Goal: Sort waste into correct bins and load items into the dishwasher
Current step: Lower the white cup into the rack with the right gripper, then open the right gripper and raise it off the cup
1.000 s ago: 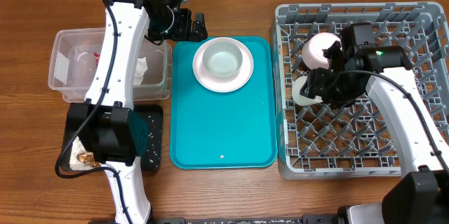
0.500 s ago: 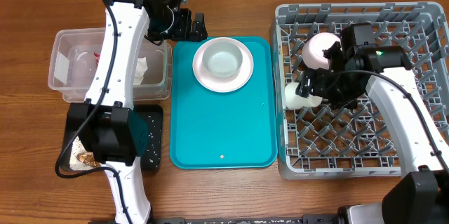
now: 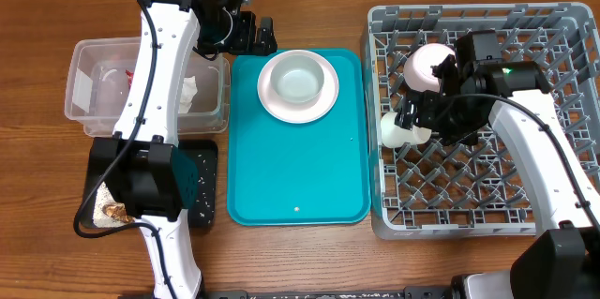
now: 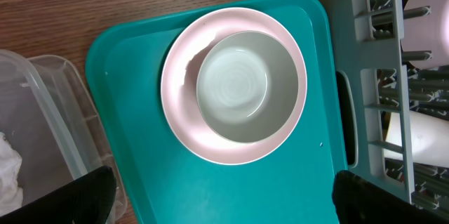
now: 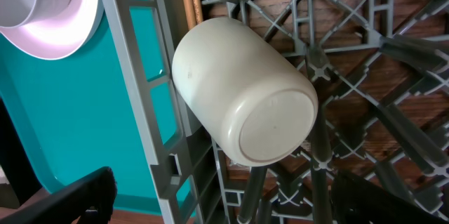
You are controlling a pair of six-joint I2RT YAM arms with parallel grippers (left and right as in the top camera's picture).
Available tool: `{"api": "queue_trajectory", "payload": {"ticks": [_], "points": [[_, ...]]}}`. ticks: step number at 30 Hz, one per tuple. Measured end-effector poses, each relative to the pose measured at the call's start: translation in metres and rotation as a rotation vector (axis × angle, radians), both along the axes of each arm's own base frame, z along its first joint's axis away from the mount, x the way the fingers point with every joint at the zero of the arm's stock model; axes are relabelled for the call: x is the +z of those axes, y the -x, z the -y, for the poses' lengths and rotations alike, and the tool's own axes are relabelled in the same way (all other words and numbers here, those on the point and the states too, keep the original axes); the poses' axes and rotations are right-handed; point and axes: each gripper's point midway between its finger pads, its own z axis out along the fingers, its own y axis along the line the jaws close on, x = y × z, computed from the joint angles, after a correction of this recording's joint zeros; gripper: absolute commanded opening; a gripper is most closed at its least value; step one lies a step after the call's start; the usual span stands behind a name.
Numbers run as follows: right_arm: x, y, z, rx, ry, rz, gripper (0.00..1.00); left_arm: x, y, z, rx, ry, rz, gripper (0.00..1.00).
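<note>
White arm links [image 3: 167, 46], black joints [image 3: 141, 175]

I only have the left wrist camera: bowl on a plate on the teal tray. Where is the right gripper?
Observer: The right gripper hangs over the left side of the grey rack, jaws open, holding nothing.
Operator: Is the cup in?
Observer: The cup lies tilted inside the rack against its left wall, base up.
Operator: Where's the black tray?
Observer: The black tray sits beside the clear tub, with food bits in it.
</note>
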Motion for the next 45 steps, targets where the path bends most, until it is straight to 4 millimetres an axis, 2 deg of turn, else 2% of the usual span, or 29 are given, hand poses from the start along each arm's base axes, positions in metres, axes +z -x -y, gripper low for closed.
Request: {"api": "queue_trajectory", "payload": {"ticks": [6, 9, 16, 23, 24, 25, 39, 45], "points": [[0.0005, -0.0015, -0.0008, 0.001, -0.005, 0.007, 0.99, 0.0, 0.0, 0.0, 0.0, 0.0, 0.0, 1.0], [0.0007, -0.0015, -0.0015, 0.004, -0.009, 0.007, 0.74, 0.0, 0.0, 0.0, 0.0, 0.0, 0.0, 1.0], [0.0007, -0.0017, -0.0018, -0.001, -0.012, 0.006, 0.53, 0.0, 0.0, -0.0001, 0.0, 0.0, 0.0, 1.0], [0.001, -0.0036, -0.0024, 0.005, -0.013, 0.016, 0.15, 0.0, 0.0, -0.0001, 0.0, -0.001, 0.0, 1.0], [0.001, -0.0037, -0.0024, 0.0, -0.015, 0.015, 0.07, 0.0, 0.0, -0.0001, 0.0, -0.001, 0.0, 1.0], [0.001, -0.0042, -0.0026, 0.0, -0.016, 0.017, 0.04, -0.0001, -0.0001, -0.0004, 0.001, -0.002, 0.0, 1.0], [0.0014, -0.0099, -0.0014, -0.064, -0.018, 0.023, 0.04, -0.0001, -0.0004, -0.0005, 0.001, -0.003, 0.002, 1.0], [-0.0011, -0.01, 0.0058, -0.122, 0.016, 0.01, 0.04, -0.0001, -0.0004, -0.0004, 0.001, -0.003, 0.002, 1.0]]}}
